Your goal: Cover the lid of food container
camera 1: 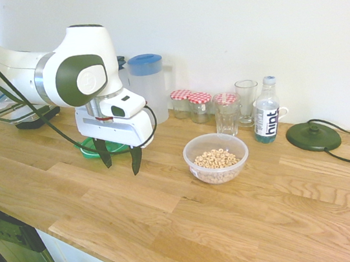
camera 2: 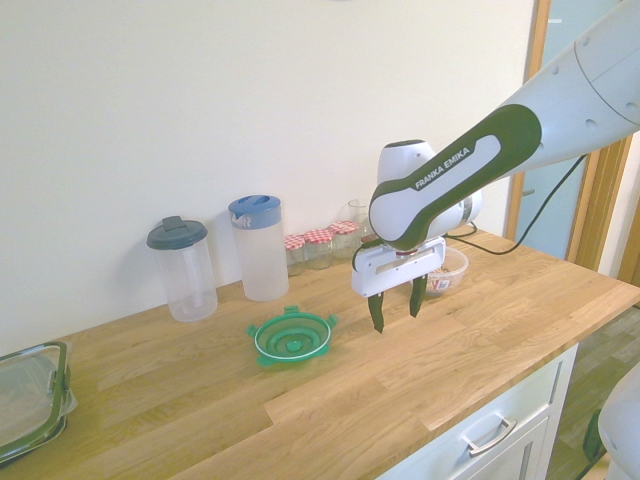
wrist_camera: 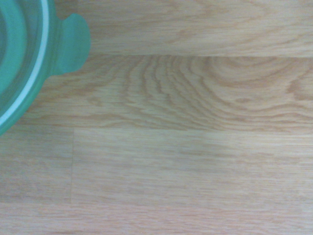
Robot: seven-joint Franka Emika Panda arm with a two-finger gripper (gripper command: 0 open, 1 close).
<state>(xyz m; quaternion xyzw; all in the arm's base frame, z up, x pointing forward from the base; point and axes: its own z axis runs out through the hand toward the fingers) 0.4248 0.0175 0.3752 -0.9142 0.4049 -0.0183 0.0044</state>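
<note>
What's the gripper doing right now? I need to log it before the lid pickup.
Gripper: open, holding nothing, pointing down above the bare countertop between the green lid and the cereal bowl.

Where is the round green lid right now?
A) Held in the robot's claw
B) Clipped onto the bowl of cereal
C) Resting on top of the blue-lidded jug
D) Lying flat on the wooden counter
D. The green lid lies flat on the wooden counter, apart from the uncovered cereal bowl, while the gripper hangs open and empty beside it.
</note>
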